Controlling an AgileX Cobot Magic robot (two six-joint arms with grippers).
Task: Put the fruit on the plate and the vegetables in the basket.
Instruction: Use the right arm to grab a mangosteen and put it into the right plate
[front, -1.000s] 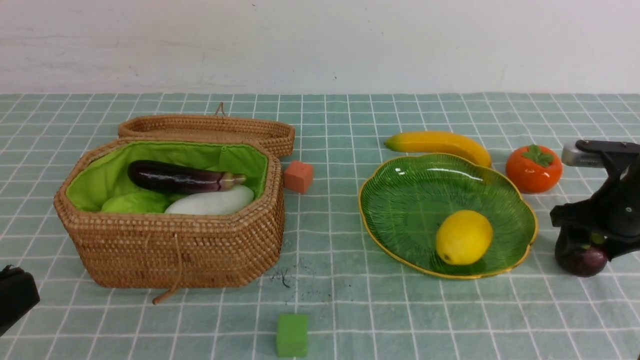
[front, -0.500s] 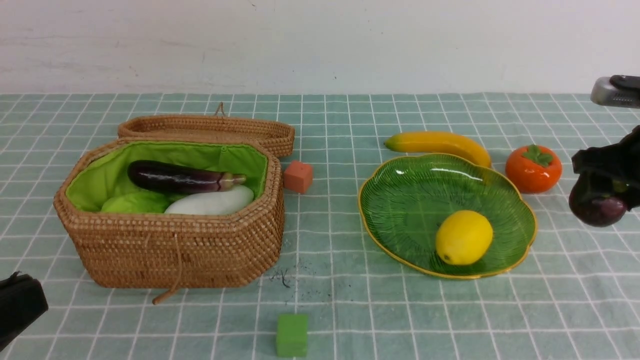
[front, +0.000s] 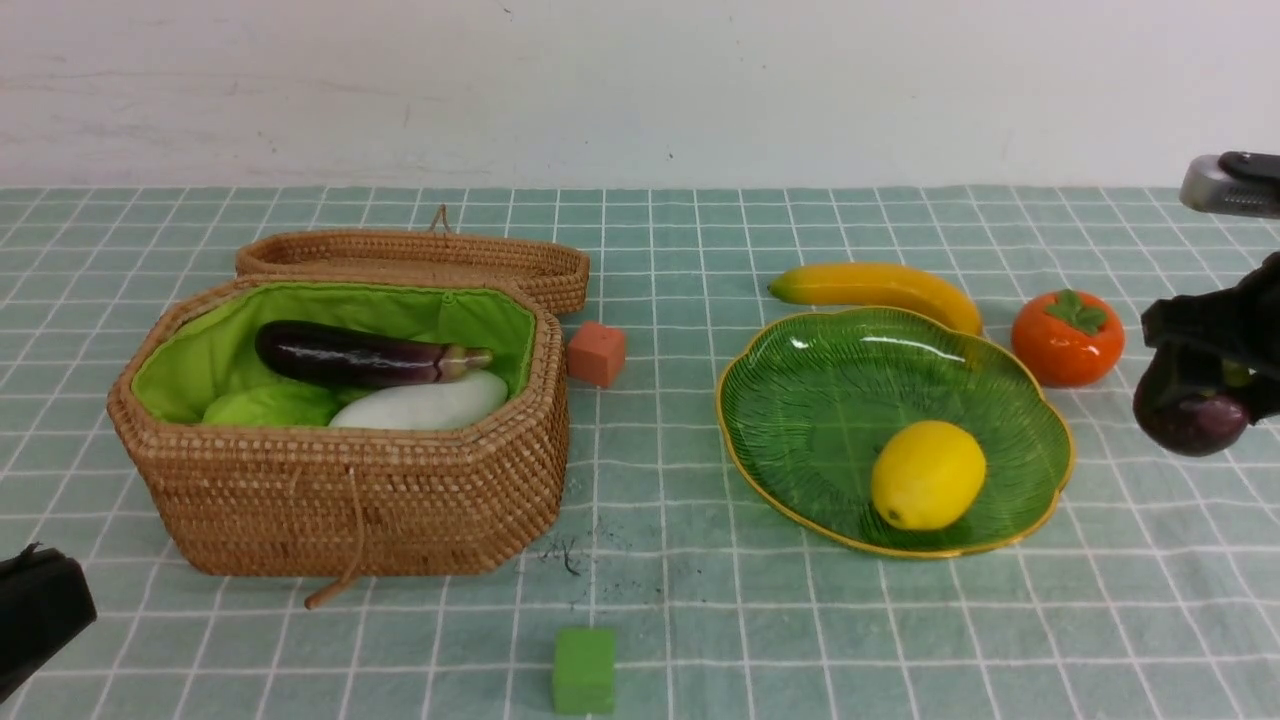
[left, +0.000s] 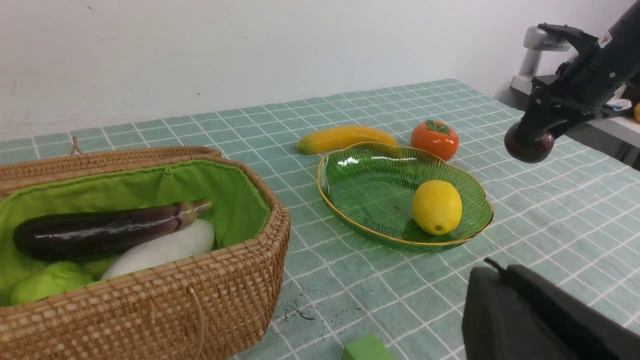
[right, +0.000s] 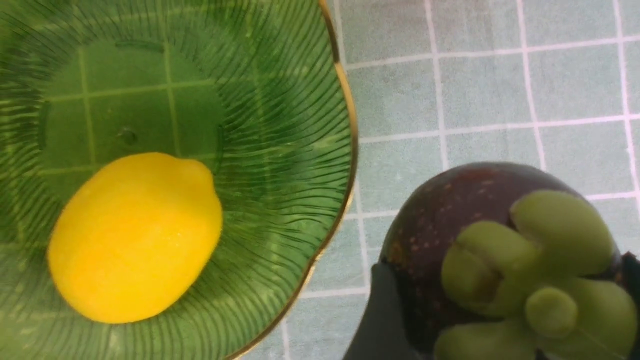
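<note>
Clamping mangosteen (front: 1192, 420) aloft beside plate (front: 840, 400), right fingers (right: 377, 325) mostly cropped; left fingers (left: 525, 310) cropped, state unreadable.

You have a pale green tablecloth (front: 700, 600) with a white grid covering the whole work surface, and a plain white wall (front: 640, 90) behind it. A salmon cube (front: 597, 352) sits on the cloth at mid-depth, a little left of centre. A green cube (front: 584, 669) sits well apart from it, close to the near edge and almost straight in front. Between the two you see a small dark scuff (front: 566, 556), with fine specks scattered just beside it.
</note>
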